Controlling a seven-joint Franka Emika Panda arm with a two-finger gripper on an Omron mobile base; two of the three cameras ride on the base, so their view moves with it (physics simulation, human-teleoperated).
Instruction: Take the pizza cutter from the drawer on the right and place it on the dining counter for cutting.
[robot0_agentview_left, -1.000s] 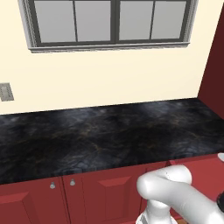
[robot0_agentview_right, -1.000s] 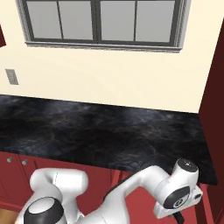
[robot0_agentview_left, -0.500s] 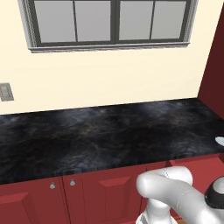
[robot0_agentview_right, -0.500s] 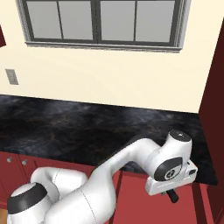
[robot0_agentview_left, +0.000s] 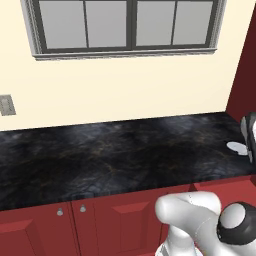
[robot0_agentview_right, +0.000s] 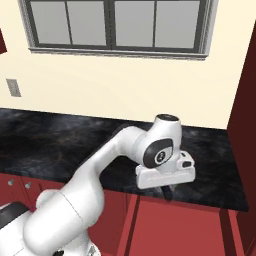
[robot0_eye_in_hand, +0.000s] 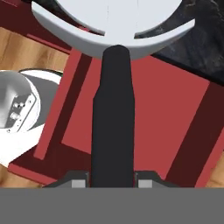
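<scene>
The pizza cutter (robot0_eye_in_hand: 113, 113) stands straight up between my fingertips in the hand view, its dark handle running up to the round silver wheel at the top. My gripper (robot0_eye_in_hand: 111, 181) is shut on that handle. From the right base view, the gripper (robot0_agentview_right: 169, 191) hangs over the front edge of the black worktop, at its right end. The silver wheel (robot0_agentview_left: 236, 146) peeks in at the right edge of the left base view. Under the cutter lies the red drawer (robot0_eye_in_hand: 175, 131), seen from above. The dining counter is out of view.
A black marbled worktop (robot0_agentview_left: 115, 155) runs along a cream wall under a window (robot0_agentview_left: 125, 25). Red cabinet doors with small silver knobs (robot0_agentview_left: 82, 208) sit below it. A tall red cabinet side (robot0_agentview_right: 245, 125) closes off the right. Wooden floor (robot0_eye_in_hand: 30, 48) shows beside the drawer.
The arm has swung up from below the worktop's front edge, and the hand with the cutter now sits at worktop height. The wheel has moved further into the left base view.
</scene>
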